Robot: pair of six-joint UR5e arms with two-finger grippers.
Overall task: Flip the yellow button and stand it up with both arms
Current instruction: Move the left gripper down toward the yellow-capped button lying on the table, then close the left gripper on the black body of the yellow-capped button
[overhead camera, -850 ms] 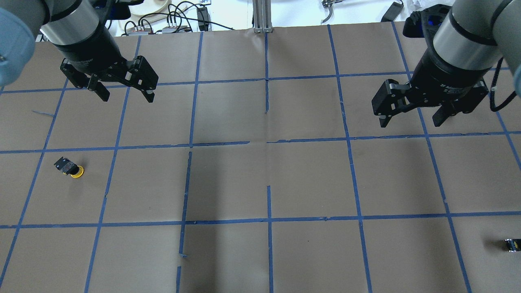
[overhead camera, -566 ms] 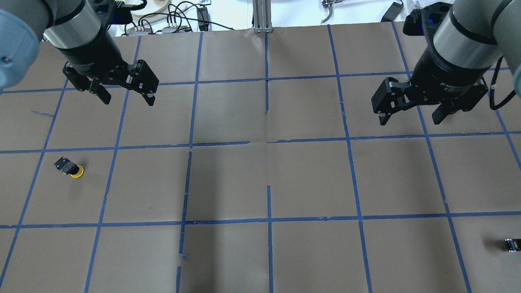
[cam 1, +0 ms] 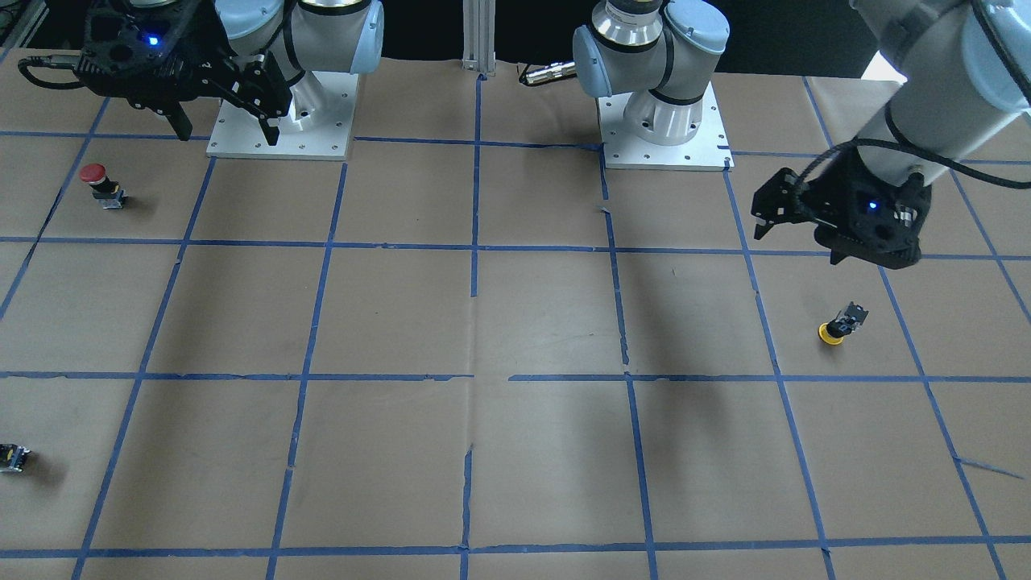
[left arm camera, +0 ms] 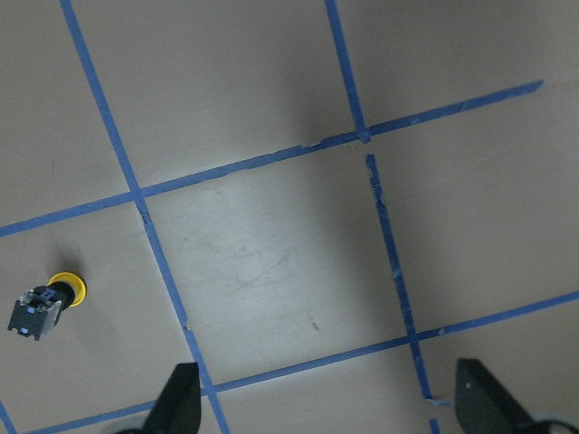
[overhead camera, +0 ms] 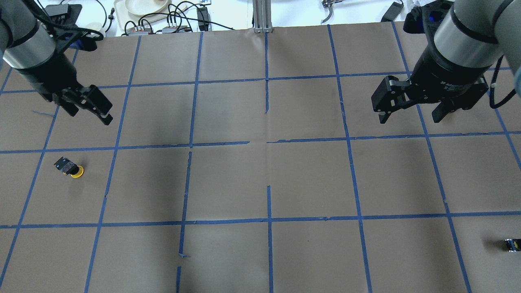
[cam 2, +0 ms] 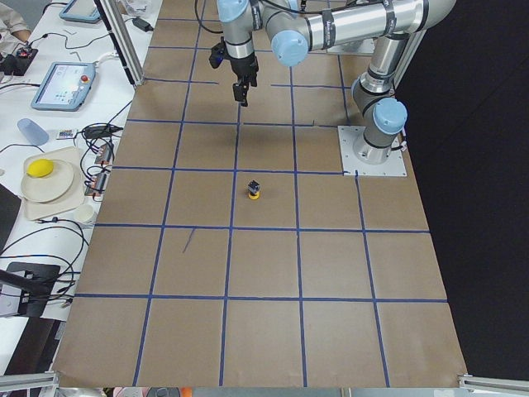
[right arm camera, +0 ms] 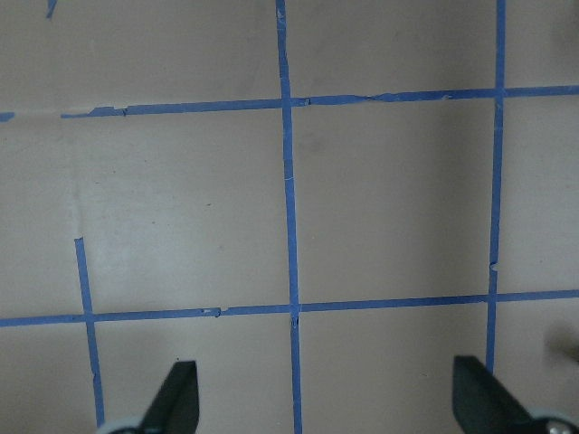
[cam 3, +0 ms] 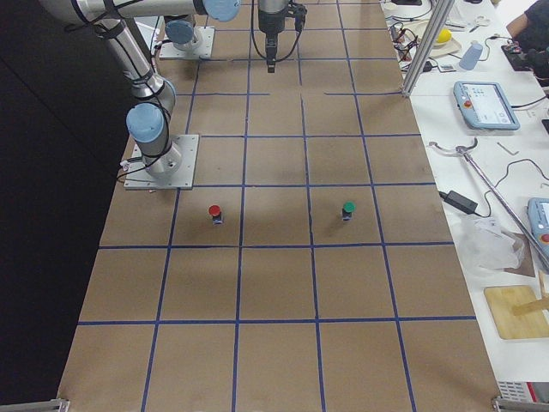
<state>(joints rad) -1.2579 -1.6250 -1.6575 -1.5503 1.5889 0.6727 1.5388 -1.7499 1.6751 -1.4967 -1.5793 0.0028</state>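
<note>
Yellow-capped push-button [overhead camera: 70,167], black-grey body, rests upright, cap down, on the brown-paper bench [overhead camera: 309,179], robot's left side, untouched. Left pincer [overhead camera: 90,115] hovers near it, wide open, empty; right pincer [overhead camera: 411,118] well apart, also open, empty. I'd worry the round cap rolls or squirts from a skewed pinch. Container seen: beige plate [cam 2: 51,188] off-bench, holding a yellow lump [cam 2: 39,169].
</note>
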